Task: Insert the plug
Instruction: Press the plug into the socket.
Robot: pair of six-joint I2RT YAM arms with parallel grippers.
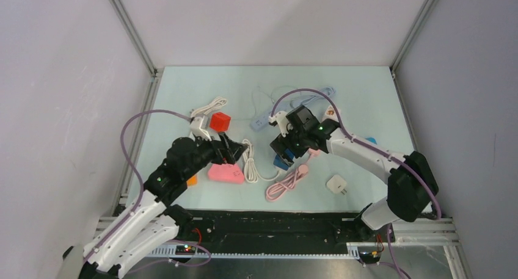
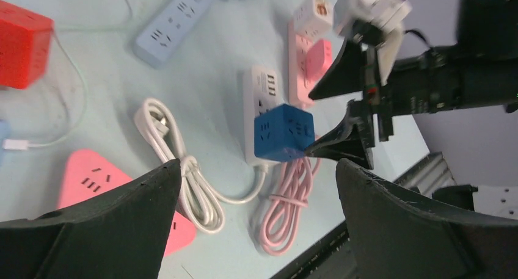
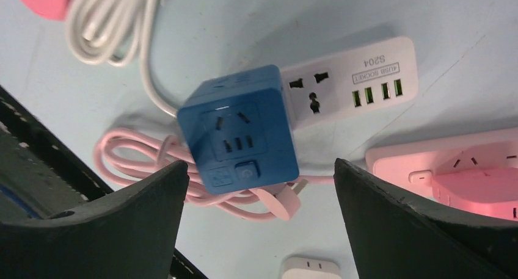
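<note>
Right claw [image 3: 261, 166] over cube [image 3: 241, 132], perhaps atop strip [image 3: 360, 77]

White arms [image 1: 140, 221] [image 1: 366, 151], black claws [image 1: 235, 149] [image 1: 282, 149], purple cables [image 1: 129, 138] [image 1: 293, 94]

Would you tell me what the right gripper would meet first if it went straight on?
Most likely the blue cube socket, centred ahead between the open jaws of the right gripper, though depth is unclear.
</note>
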